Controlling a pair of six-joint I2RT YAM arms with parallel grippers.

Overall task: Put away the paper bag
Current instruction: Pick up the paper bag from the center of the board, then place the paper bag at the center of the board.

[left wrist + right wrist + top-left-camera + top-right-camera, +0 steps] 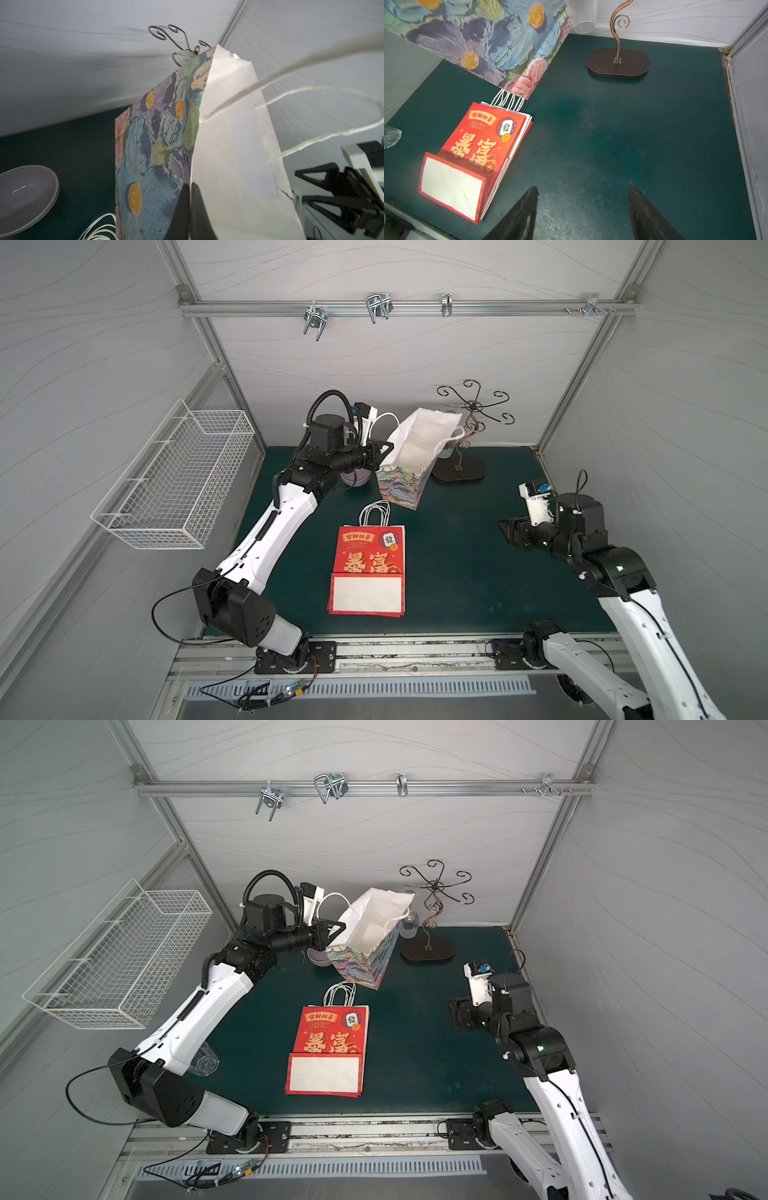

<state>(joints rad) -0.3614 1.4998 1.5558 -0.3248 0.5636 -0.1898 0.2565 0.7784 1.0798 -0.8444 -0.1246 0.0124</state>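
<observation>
The floral paper bag [409,477] [365,961] hangs tilted and open-mouthed near the back of the green mat, its white inside showing. My left gripper [385,447] [337,928] is shut on the bag's upper rim; in the left wrist view the two black fingers [190,185] pinch the paper edge between printed side [155,135] and white lining. The bag's white cord handles [291,97] loop free. My right gripper [505,531] [455,1010] [583,188] stands open over bare mat at the right, holding nothing, apart from the bag [488,41].
A flat stack of red paper bags [368,568] [477,149] lies mid-mat. A scrolled metal stand [459,468] stands behind the bag, a purple bowl [25,197] under the left arm, a glass [205,1060] at the left. A wire basket [174,477] and rail hooks [378,306] hang on the walls.
</observation>
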